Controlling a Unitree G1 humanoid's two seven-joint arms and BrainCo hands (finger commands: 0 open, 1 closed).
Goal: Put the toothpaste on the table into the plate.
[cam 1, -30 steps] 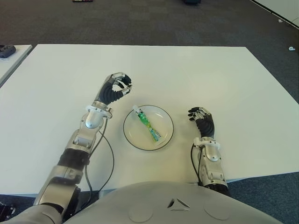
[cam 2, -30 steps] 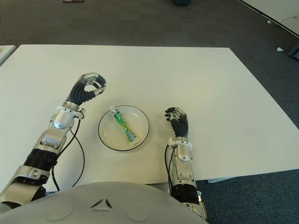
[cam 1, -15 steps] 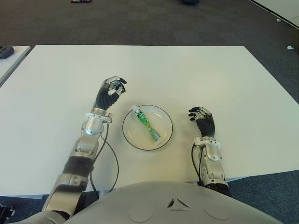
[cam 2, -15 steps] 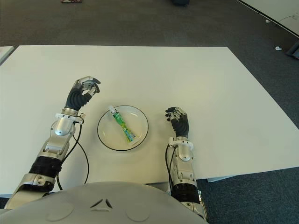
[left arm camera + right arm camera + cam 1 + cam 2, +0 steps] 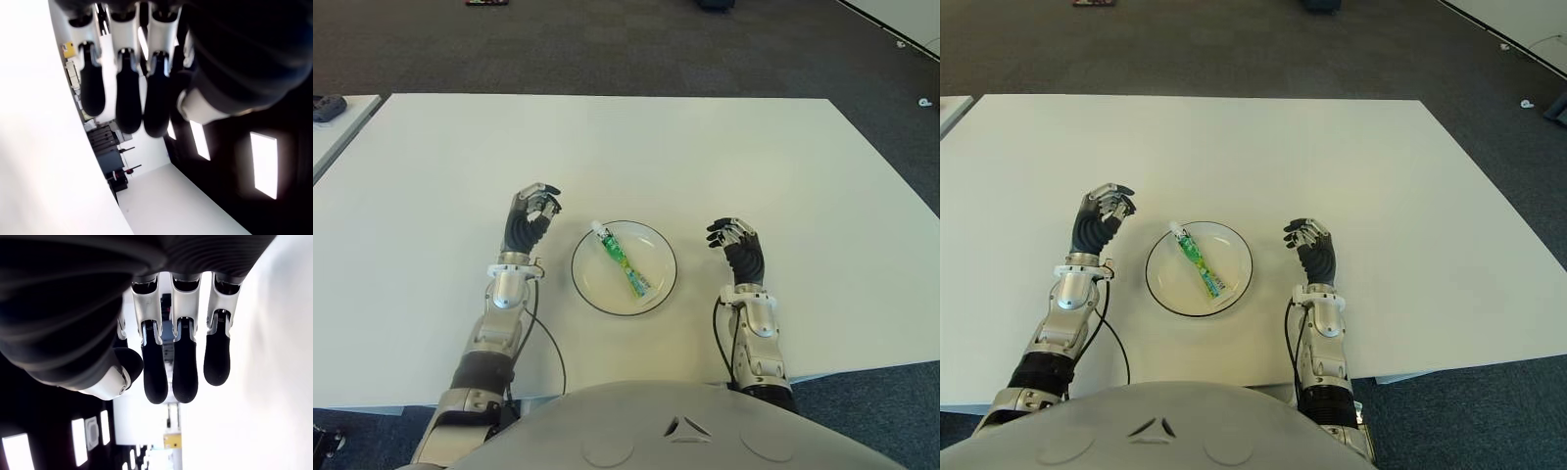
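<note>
Left wrist view: left hand (image 5: pixel 132 73) relaxed, empty; toothpaste (image 5: pixel 624 260) not in view.

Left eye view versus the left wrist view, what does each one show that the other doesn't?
Only the left eye view shows the toothpaste lying in the plate, with the left hand beside it and the right hand on its other side. Only the left wrist view shows the fingers close up, relaxed and holding nothing. Both show the white table.
</note>
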